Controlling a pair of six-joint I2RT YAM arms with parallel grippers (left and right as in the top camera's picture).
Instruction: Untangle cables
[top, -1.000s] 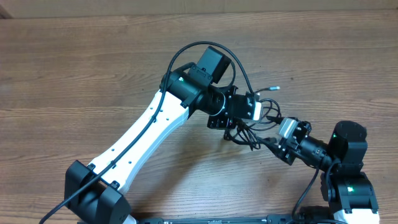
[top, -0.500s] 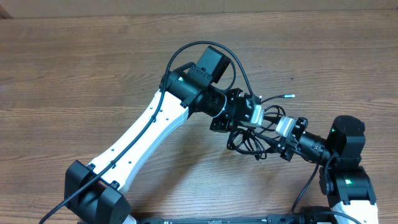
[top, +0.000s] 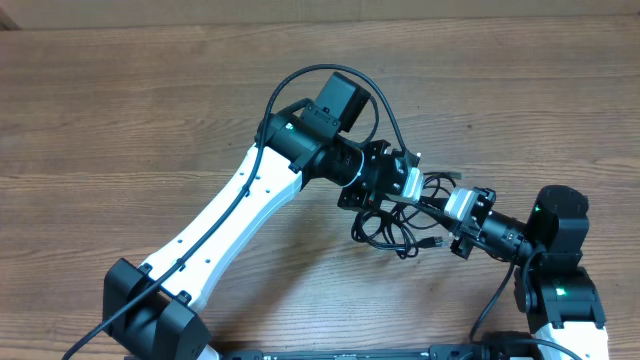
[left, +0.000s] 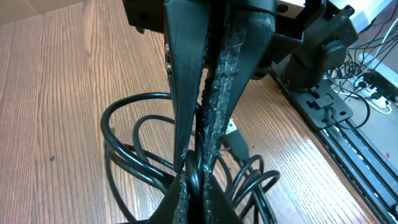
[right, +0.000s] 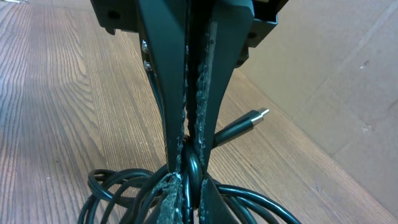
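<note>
Right claw has just snapped shut! A second ago it stood half open; now its jaws are pressed together on a black strand of the cables, pinched low between the pads. Left claw hasn't budged: it is clamped tight on another strand, same as before. So I've got a grip on both sides now, the two claws almost nose to nose over the right half of the worktop. The tangle sits just to the near left of them, loops hanging above the wood, and it has slid a little left and nearer while I closed in. One plug with a silvery tip pokes out on the far side of my right claw, and it has swung in closer than it was. My read is that with a strand in each claw, the left one can let go and leave the cables to the right. Whether these are two separate cords, I can't tell yet.
</note>
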